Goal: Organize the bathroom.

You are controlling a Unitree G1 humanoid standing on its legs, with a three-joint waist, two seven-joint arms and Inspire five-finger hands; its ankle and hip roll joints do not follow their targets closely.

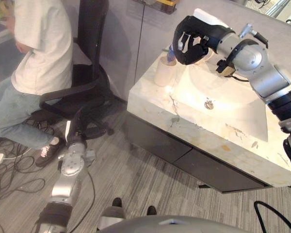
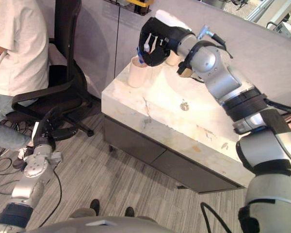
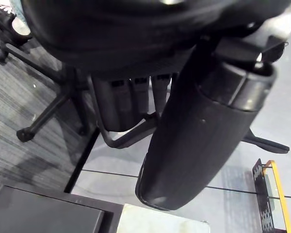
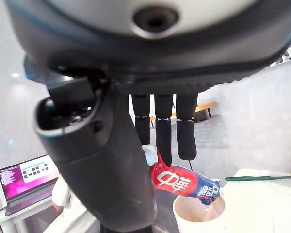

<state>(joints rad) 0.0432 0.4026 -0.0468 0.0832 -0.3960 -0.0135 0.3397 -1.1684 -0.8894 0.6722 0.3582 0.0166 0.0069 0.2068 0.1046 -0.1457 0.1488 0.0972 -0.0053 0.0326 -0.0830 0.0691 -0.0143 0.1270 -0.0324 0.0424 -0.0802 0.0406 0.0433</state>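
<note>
Toothpaste tube [image 4: 184, 183] is pinched in the right hand [image 1: 191, 41], its lower end just over the cream cup [image 1: 165, 71] at the vanity's [image 1: 194, 131] back corner. The tube should be tipped upright and centred before release. The left hand [image 2: 47, 127] hangs relaxed near the office chair [image 1: 85, 82].

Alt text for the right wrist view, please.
The right hand pinches a red and blue toothpaste tube between thumb and fingers, its lower end over a cream cup on the counter. A green-handled toothbrush lies beyond.
</note>
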